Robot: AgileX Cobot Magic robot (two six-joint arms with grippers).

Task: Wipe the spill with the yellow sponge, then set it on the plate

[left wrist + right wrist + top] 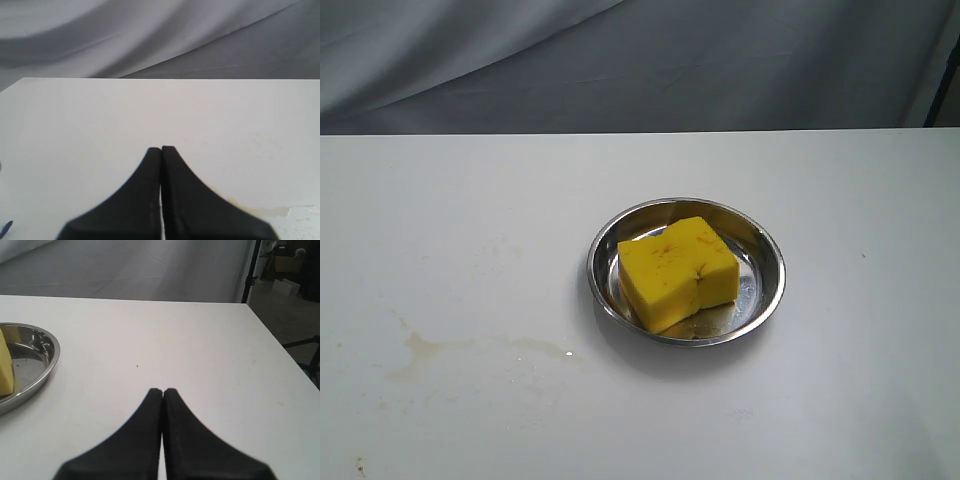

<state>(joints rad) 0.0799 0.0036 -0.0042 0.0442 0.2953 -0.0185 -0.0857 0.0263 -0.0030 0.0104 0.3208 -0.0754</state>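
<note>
The yellow sponge [678, 270] lies tilted inside the steel plate [772, 262], right of the table's middle. Of the spill, only faint brownish smears [420, 348] show on the white table to the left of the plate; I see no amber blot. Neither gripper appears in the exterior view. My left gripper [161, 148] is shut with nothing in it, well above the table, and a yellowish smear [265, 211] lies beside it. My right gripper [163, 389] is shut and empty too. Off to its side are the plate's rim [47, 347] and a sliver of the sponge [5, 365].
A grey cloth backdrop [640, 60] hangs behind the table's far edge. In the right wrist view a black stand [248, 270] and boxes [285, 262] sit beyond the table's corner. A small blue object [5, 227] shows at the left wrist view's edge.
</note>
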